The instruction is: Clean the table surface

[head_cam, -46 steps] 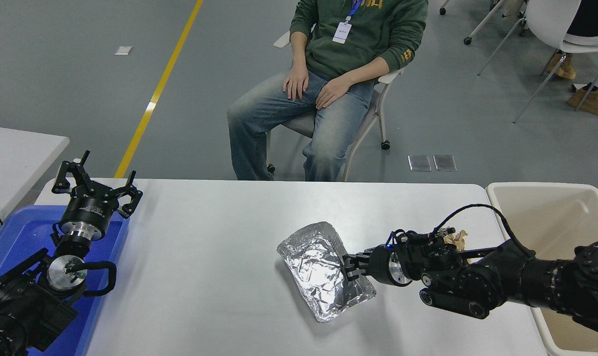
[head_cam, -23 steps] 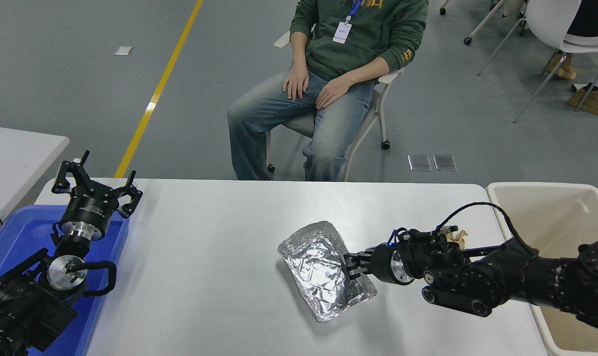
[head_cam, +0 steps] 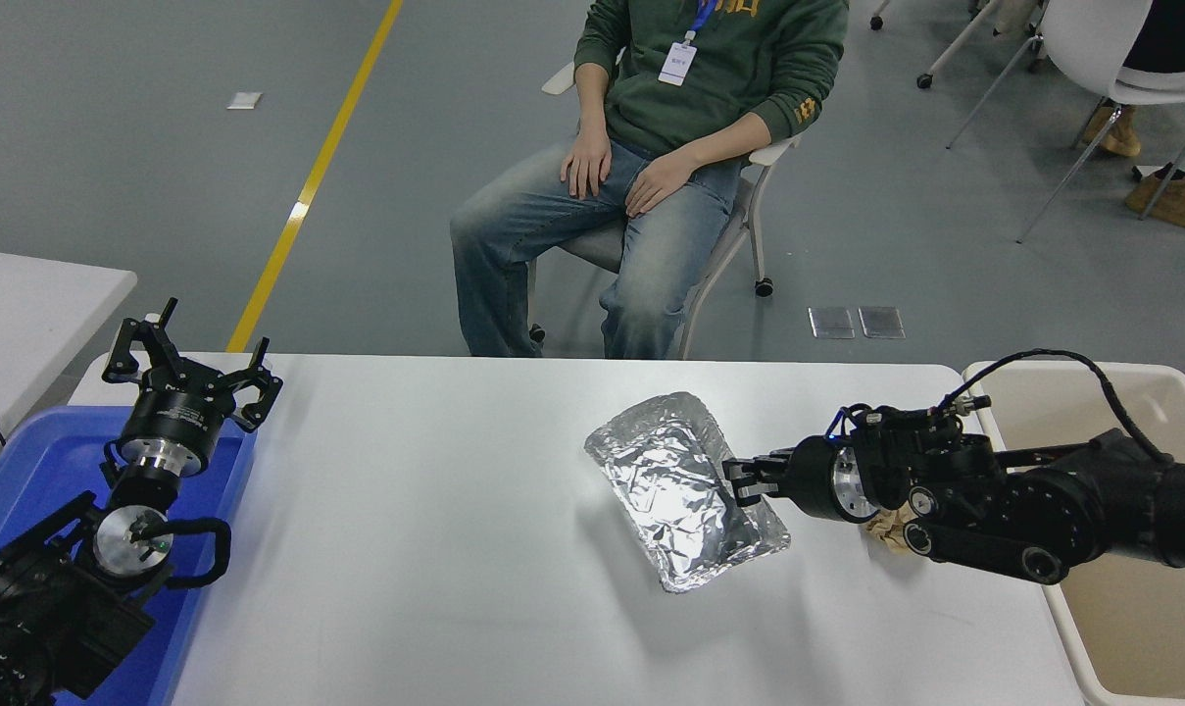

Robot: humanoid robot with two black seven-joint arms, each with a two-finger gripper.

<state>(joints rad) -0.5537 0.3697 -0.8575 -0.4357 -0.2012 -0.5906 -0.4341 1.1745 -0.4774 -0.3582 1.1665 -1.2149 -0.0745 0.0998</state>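
Observation:
A crumpled silver foil tray (head_cam: 682, 486) hangs tilted just above the white table surface (head_cam: 435, 529), right of centre. My right gripper (head_cam: 742, 479) reaches in from the right and is shut on the tray's right rim. A shadow lies on the tabletop under the tray. A crumpled beige paper wad (head_cam: 886, 530) lies on the table, mostly hidden under my right arm. My left gripper (head_cam: 188, 368) is parked at the lower left with its fingers spread open, holding nothing.
A beige plastic bin (head_cam: 1111, 412) stands against the table's right end. A blue tray (head_cam: 43, 461) lies under my left arm. A seated person (head_cam: 670, 147) faces the far edge, hands on knees. A smaller white table (head_cam: 24, 304) is at the far left.
My right gripper has lifted the foil tray and carried it up and to the right, toward the bin. The paper wad now shows below the arm. The left arm has not moved.

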